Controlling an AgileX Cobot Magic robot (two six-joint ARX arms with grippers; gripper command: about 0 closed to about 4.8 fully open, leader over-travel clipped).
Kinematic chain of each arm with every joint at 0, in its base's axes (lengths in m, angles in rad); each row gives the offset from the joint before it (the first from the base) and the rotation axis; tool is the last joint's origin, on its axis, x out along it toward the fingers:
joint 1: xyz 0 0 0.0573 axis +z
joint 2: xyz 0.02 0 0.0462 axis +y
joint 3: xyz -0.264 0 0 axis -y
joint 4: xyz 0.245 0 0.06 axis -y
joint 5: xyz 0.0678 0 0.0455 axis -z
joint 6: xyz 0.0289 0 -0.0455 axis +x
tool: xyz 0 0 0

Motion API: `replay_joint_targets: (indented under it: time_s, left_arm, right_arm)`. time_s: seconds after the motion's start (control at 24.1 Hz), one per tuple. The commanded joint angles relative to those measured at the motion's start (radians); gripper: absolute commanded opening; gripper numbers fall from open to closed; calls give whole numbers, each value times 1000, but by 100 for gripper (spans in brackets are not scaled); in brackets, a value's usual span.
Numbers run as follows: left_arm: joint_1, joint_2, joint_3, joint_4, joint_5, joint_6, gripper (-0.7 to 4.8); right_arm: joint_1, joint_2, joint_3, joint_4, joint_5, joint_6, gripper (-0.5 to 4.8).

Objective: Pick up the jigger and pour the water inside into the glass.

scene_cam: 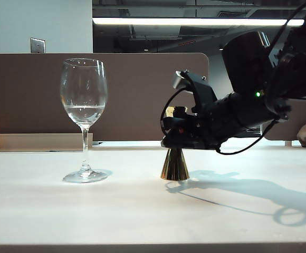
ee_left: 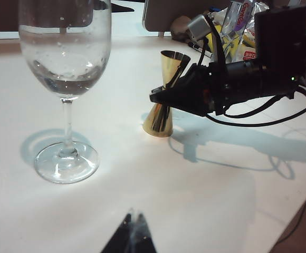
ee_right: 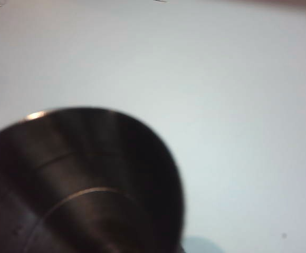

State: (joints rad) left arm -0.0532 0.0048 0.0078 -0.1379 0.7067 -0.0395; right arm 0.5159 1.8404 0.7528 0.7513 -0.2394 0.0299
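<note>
Exterior, left-wrist and right-wrist views of a pouring task. The jigger [scene_cam: 174,164] stands upright on the white bench [scene_cam: 142,211], well to the right of the glass [scene_cam: 84,116], which already holds a shallow pool of clear water [scene_cam: 83,112] in its bowl. The right pincer [scene_cam: 170,138] reaches in level from the right and sits around the jigger's waist and upper cup; whether its jaws are clamped or slack cannot be told, since the black housing hides the contact. A level approach at the narrow waist suits a tool that must be carried upright and tipped only at the rim of the glass. In the right wrist view the jigger's open mouth [ee_right: 84,184] fills the lower part of the frame, dark and blurred, so any liquid inside cannot be made out. The left pincer [ee_left: 129,237] hangs low and idle near the bench edge, well clear of the glass foot; only a dark tip shows, and it is shut. Snack packets [ee_left: 237,21] lie at the far edge of the bench; their printed lettering is too small to read.
</note>
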Motion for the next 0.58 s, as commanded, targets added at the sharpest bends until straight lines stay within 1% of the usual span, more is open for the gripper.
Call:
replay_joint_targets:
  time_s: [0.04,0.12,0.21,0.25,0.29,0.33,0.42,0.46,0.54,0.58]
  left_arm:
    - [2,1,1,-3,5,3,-5]
    - [2,1,1,-3,5,3,-5]
    - [2,1,1,-3,5,3,-5]
    - [2,1,1,-3,5,3,-5]
    - [2,1,1,-3,5,3,-5]
    - [1,1,1,-3,5,3,-5]
    - [1,1,1,-3,5,2,-5]
    - [2,1,1,-3,5,3,-5]
    - [2,1,1,-3,5,2,-5]
    - [2,1,1,-3,5,3,-5]
  right_arm:
    - [5,0,-2,-16,-3,3,159]
    - [6,-1,-2,-22,-3,3,216]
    - [13,-14,-7,-29,3,2,219]
    - [14,-18,-8,-30,5,2,229]
    - [16,-31,-9,-40,6,2,274]
    - [16,-35,-9,-45,6,2,287]
    - [16,-55,-9,-86,31,2,292]
    - [17,-72,-12,-121,50,1,347]
    - [19,-88,-23,-130,71,1,398]
    - [19,-100,-32,-133,87,1,415]
